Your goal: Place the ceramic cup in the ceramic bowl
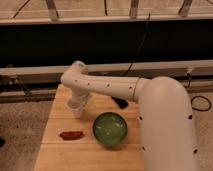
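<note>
One end effector (80, 101), largely hidden, over the ceramic cup (75, 110)

no readable text, no labels, no numbers

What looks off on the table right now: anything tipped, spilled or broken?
Nothing stands out. The cup stands upright on the table, with the gripper down at its rim. The bowl sits level and empty to one side of the cup. A small red thing lies apart from both. No spill shows.
</note>
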